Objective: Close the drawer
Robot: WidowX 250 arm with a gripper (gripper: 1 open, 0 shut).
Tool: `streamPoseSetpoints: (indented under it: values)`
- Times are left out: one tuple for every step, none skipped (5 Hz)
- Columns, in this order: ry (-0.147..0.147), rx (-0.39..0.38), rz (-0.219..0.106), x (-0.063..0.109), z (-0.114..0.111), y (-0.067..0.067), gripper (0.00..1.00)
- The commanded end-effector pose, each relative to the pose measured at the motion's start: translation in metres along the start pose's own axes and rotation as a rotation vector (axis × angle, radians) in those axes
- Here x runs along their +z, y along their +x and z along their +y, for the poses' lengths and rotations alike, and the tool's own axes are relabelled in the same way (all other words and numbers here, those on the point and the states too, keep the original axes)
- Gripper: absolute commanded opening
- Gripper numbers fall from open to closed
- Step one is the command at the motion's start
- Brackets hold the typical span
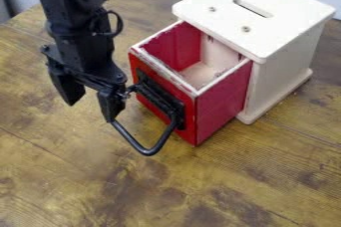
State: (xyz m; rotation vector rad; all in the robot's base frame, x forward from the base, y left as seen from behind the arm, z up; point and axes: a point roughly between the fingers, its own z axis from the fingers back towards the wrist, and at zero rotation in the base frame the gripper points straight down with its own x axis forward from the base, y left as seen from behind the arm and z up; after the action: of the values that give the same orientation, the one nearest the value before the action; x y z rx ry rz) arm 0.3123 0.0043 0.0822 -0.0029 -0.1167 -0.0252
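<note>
Drawer point(205, 92) open, jaws point(91, 106) apart

- We can read no text, labels, brands, numbers or signs.
</note>
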Motion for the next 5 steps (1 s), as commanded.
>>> streamPoseSetpoints:
  values:
    - [0.009, 0.040, -0.023, -0.003, -0.015, 0.010, 1.00]
    - [0.014, 0.089, -0.024, -0.015, -0.021, 0.016, 1.00]
    - [-0.001, 0.029, -0.023, -0.025, -0.022, 0.019, 1.00]
    - [-0.014, -0.032, -0.022, -0.030, -0.022, 0.022, 1.00]
    - [-0.010, 0.005, -0.024, -0.023, -0.017, 0.028, 1.00]
